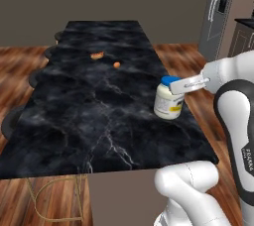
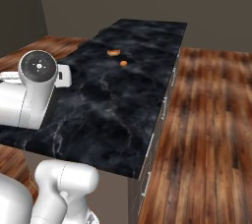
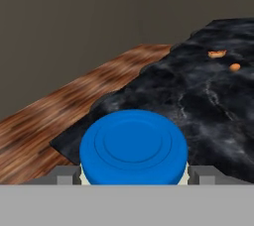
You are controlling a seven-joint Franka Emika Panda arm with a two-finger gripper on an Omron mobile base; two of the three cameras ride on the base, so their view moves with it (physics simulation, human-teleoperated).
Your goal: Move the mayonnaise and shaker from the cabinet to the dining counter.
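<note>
The mayonnaise, a white jar with a blue lid and a pale label, is held in the air above the dining counter, a long black marble top. My gripper reaches in from the right at lid height and is shut on the jar. In the hand view the blue lid of the mayonnaise sits right between my gripper's fingertips, which press against its sides. The shaker and the cabinet are out of view.
Two small orange items lie further along the counter; they also show in the right base view. Dark stools line the counter's left side. A tall grey unit stands at the back right. Wood floor surrounds the island.
</note>
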